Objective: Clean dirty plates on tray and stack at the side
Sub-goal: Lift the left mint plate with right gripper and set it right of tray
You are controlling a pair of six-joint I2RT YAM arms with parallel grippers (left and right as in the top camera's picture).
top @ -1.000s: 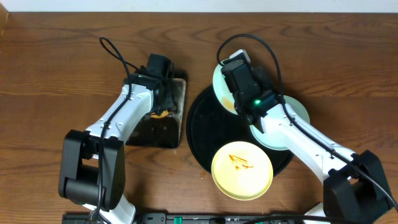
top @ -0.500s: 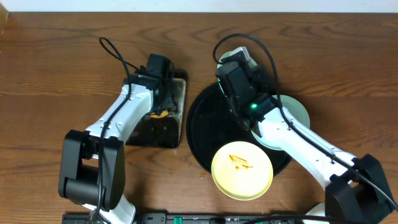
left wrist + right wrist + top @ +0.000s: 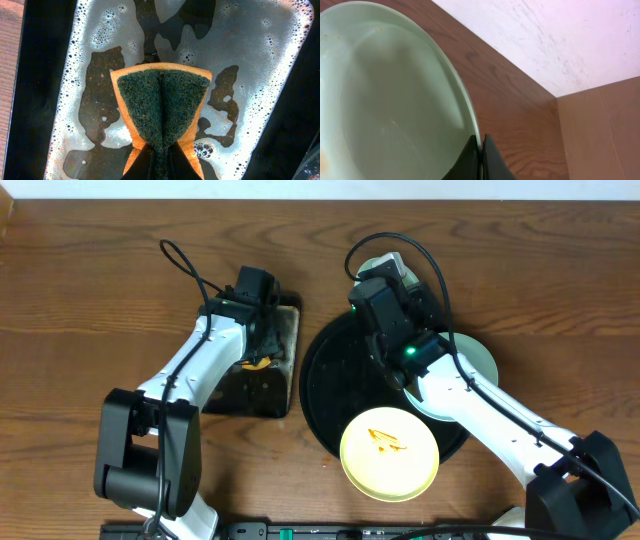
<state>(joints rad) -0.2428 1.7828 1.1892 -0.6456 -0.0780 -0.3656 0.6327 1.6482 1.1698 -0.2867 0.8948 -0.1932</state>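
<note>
The right pincer (image 3: 480, 144) is clenched on a pale mint-blue round plate (image 3: 395, 100), at the glossy black round tray (image 3: 330, 380)'s far edge; it should soon be let go.

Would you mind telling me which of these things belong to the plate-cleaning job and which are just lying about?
Job: held mint plate in right pincer; second mint plate; yellow plate; round black tray; sponge in left pincer; soapy rectangular tray.
Lying about: black equipment strip; brown board.
</note>
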